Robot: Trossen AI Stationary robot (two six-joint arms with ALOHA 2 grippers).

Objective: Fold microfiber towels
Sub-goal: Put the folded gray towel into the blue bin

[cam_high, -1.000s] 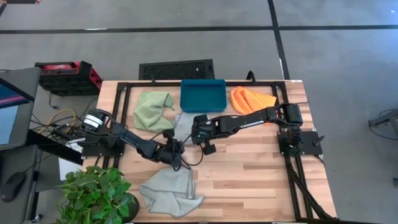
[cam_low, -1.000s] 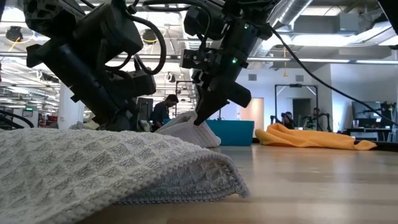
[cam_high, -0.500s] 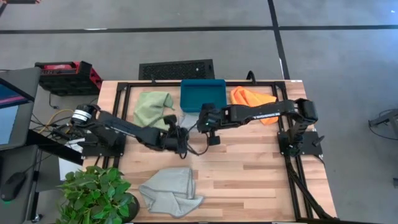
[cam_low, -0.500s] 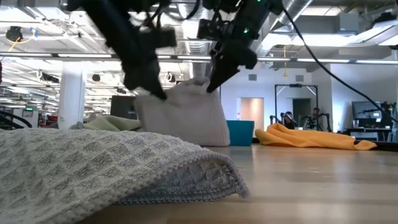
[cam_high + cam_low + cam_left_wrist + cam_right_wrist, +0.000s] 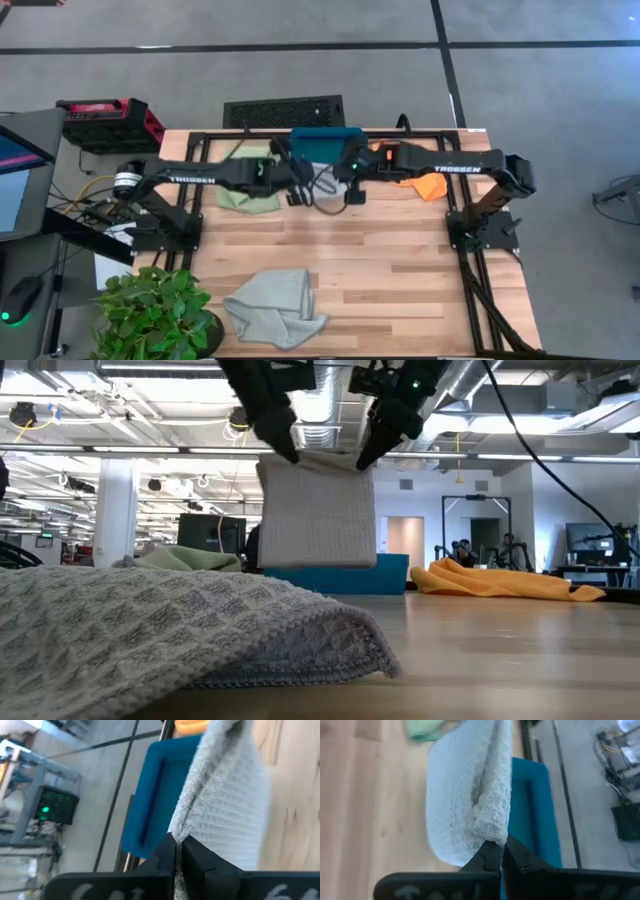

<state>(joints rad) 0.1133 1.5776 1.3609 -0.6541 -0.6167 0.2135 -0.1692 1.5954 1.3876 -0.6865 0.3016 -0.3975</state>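
A potted plant (image 5: 155, 310) stood at the bench's (image 5: 400, 270) near left corner, and just beside it a crumpled grey towel (image 5: 272, 308) lay flat on the wood; in the low view this towel (image 5: 150, 635) filled the foreground. Farther back on the left, a green towel (image 5: 240, 195) lay bunched under the left arm.

The left end effector (image 5: 296, 178) reached in toward the middle of the bench's far side, its fingers (image 5: 167, 855) pressed together on one top corner of a second grey towel (image 5: 318, 510). That towel hung in the air as a flat sheet, clear of the bench, in front of the teal tray (image 5: 325, 138) at the far edge. The right end effector (image 5: 345, 180) sat just beside the left one, its fingers (image 5: 492, 855) clamped on the towel's other top corner, so the cloth (image 5: 465, 805) was stretched between the two.

To the right, an orange towel (image 5: 425, 185) lay heaped beneath the right arm, near the tray.
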